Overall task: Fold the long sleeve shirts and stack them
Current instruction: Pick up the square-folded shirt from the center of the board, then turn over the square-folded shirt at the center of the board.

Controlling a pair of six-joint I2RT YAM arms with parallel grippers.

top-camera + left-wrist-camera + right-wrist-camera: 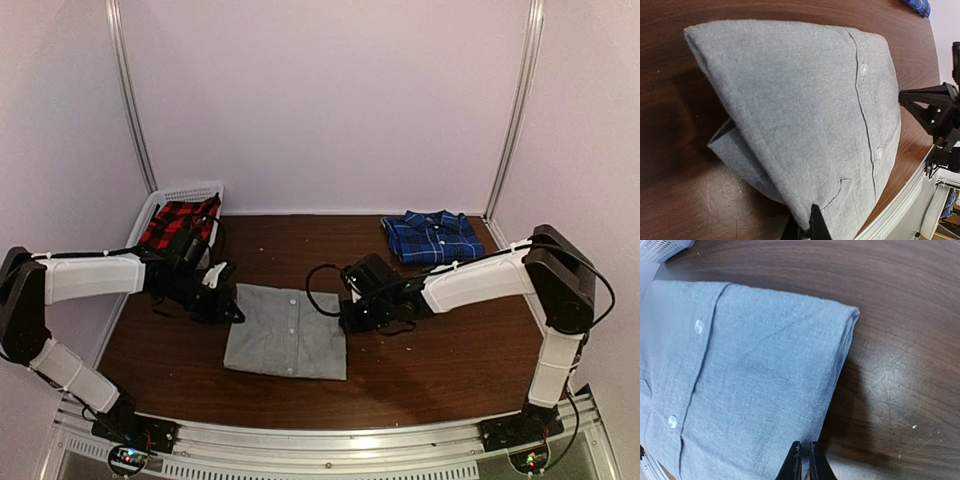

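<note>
1. Pale walls close in a dark wooden counter [440, 340], seen from above; the grey shirt [285, 332] lies at mid-counter as a flat rectangle, button strip up; the blue shirt [432, 238] sits folded at the far right, well apart from it; a basket [190, 190] at the far left holds a red plaid cloth [178, 222]; so both shirts look folded, and I judge the stacking not yet done, with the grey one to go onto the blue; the left claw [225, 308] is at the grey shirt's left edge and the right claw [348, 318] at its right edge.
2. Left wrist view: the grey shirt [805, 110] fills the picture, its folded layers showing at the side over the counter [680, 190]; the left claw [810, 227] is at the bottom edge, fingers together, with the shirt's side edge running into them, so it looks clamped on the cloth; a scrap of the blue shirt [919, 5] shows at the top right.
3. Right wrist view: the grey shirt [755, 370] covers the left of the picture, bare counter [900, 340] the right; the right claw [803, 462] has its fingers nearly touching, right on the shirt's folded side edge; it appears pinched on that edge, though the contact itself is hidden.
</note>
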